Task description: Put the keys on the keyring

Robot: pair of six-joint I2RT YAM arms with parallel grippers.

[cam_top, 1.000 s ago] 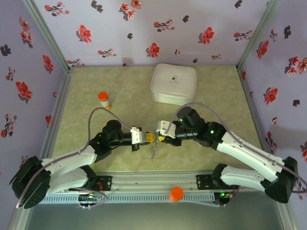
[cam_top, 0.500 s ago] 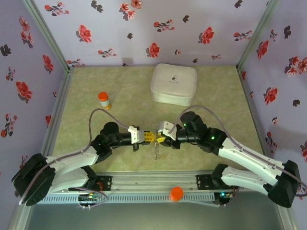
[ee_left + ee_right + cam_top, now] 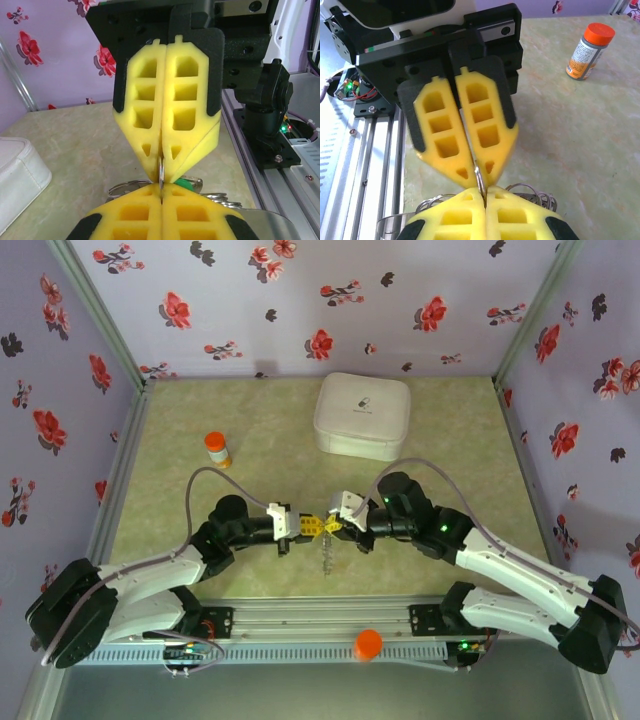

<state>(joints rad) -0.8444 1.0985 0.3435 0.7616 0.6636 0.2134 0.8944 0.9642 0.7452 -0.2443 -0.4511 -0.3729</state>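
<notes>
Yellow foam fingers [image 3: 445, 135] of the left gripper [image 3: 479, 176] are pressed almost flat together. Their tips nip the edge of the thin dark grey metal keyring [image 3: 479, 181]. Tip to tip against them, the right gripper [image 3: 161, 171] has its own yellow fingers [image 3: 187, 120] fully closed on the same ring. Just behind the meeting tips, one of the small green-headed keys [image 3: 187, 184] peeks out among loose wire loops; I cannot tell whether it is threaded on. Below the fingers a bumpy chain-like fringe [image 3: 325, 555] dangles toward the green marbled worktop [image 3: 200, 420].

Both grips hold only a sliver of wire in soft foam. The likeliest failure is therefore the ring twisting or sliding out if either arm pulls or rotates off the shared line. If one pair lets go too early, the hanging weight could swing the ring round in the other pinch and shed the keys. The tips sit so near each other that a small push could jam foam against foam. Well away from the fingers, the orange-capped little bottle [image 3: 586, 50] and the white lidded box [image 3: 362, 415] look out of harm's way.
</notes>
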